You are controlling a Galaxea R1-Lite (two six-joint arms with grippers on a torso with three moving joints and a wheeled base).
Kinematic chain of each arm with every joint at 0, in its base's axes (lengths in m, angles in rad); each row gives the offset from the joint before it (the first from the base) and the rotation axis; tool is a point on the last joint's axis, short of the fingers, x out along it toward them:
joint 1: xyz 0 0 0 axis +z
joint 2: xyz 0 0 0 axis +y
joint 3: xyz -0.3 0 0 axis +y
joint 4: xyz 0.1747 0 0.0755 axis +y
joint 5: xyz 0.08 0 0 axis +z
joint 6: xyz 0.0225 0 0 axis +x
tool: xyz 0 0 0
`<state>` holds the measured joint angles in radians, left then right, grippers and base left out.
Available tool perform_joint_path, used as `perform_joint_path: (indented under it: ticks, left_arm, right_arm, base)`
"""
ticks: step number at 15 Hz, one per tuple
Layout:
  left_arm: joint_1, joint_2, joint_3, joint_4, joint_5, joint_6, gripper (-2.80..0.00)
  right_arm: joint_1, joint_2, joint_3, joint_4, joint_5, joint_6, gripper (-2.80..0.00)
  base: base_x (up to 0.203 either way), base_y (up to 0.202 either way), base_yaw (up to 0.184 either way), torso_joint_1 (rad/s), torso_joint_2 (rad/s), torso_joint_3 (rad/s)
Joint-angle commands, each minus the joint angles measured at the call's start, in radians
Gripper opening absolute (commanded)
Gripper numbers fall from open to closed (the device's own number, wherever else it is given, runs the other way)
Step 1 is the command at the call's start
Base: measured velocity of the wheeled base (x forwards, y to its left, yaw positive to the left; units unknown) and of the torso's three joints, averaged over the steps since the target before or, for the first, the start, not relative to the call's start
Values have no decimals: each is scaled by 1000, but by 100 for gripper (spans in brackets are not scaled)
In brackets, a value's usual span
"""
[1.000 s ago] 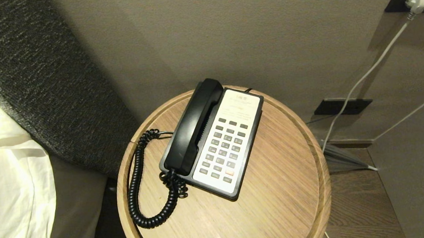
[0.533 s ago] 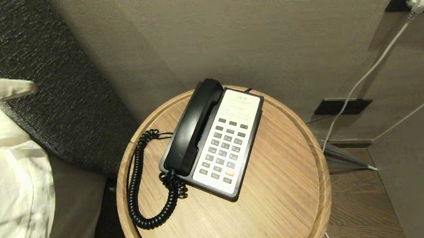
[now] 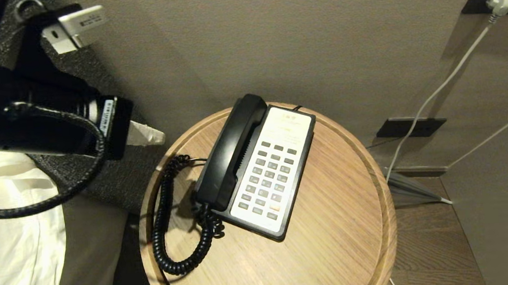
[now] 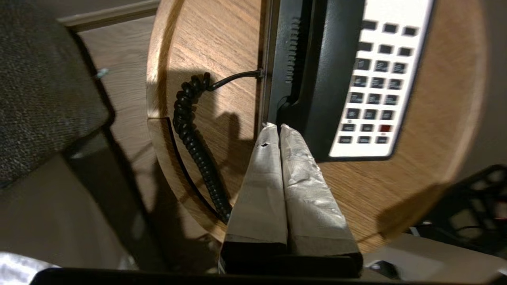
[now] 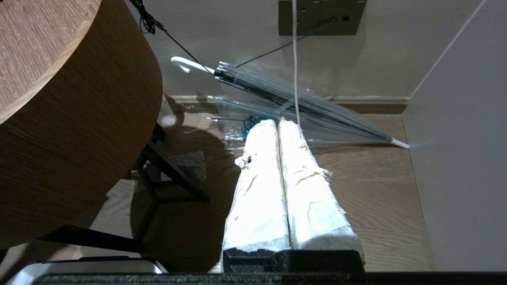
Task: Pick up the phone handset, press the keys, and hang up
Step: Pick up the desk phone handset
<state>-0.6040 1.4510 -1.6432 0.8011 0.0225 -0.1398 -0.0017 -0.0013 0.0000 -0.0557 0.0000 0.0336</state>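
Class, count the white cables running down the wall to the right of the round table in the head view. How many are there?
1. One white cable drops from the white plug at the top right; the pale line lower, from the right edge, is the seam where the walls meet. More may be hidden.

black curved phone handset point(image 3: 232, 154), cradled on base, coiled cord attached

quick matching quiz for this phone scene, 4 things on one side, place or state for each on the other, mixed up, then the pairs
1. handset
2. coiled cord
3. left gripper
4. umbrella

A. shut, above the table's left edge
B. lying on the floor by the wall
C. resting in the phone base's cradle
D. looped on the tabletop left of the phone

Pairs: 1-C, 2-D, 3-A, 4-B
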Motion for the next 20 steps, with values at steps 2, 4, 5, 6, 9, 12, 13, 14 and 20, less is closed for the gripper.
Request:
perform_joint_path:
  ticks: [2,4,5,6,9,12,13,14,20]
  left_arm:
    - [-57,47,1,4,16,-1,-80]
    - [-103,68,-1,-4,54,-5,0]
    - [-124,81,-1,-17,74,-7,0]
    - [-145,93,-1,-41,80,-7,0]
    - [-182,122,-1,-58,105,9,0]
    - [-194,146,3,-101,143,58,0]
    - [-194,150,-3,-103,145,60,0]
    - [-194,152,-3,-103,145,65,0]
    - [-189,175,14,-100,151,118,0]
  right_arm:
    - [0,0,21,-1,0,0,-280]
    - [0,0,21,-1,0,0,-280]
    - [0,0,21,-1,0,0,-280]
    - [0,0,21,-1,0,0,-280]
    - [0,0,21,-1,0,0,-280]
    - [0,0,21,-1,0,0,-280]
    - [0,0,21,-1,0,0,-280]
    - [0,0,21,-1,0,0,-280]
    - [0,0,21,-1,0,0,-280]
  base:
    - [0,0,0,0,0,0]
    - [0,0,0,0,0,0]
    - [0,0,0,0,0,0]
    - [0,0,0,0,0,0]
    - [0,0,0,0,0,0]
    - [0,0,0,0,0,0]
    - [0,0,0,0,0,0]
    - [0,0,0,0,0,0]
    - [0,0,0,0,0,0]
